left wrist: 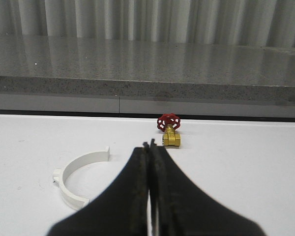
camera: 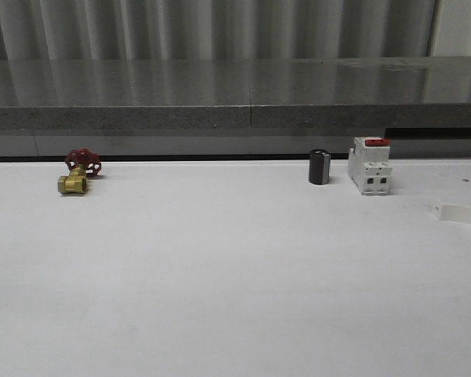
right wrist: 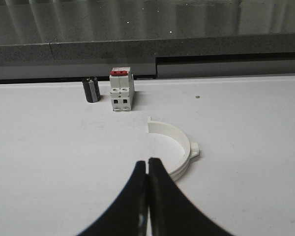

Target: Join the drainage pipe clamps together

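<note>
1. Left tool: fingers pressed together, holding nothing, low over the white counter.
2. Left clamp half: a white semicircular half-ring lying flat beside the left tool, nearer to it than the brass valve with red handwheel.
3. Right tool: fingers together, empty.
4. Right clamp half: lay flat just beyond the right tool, nearer to it than the white circuit breaker and black cylinder.
5. Handling, judged: both halves looked light, stiff and smooth, likely to slide; pinching the band mid-arc, clear of the end tabs, seemed best.
</note>
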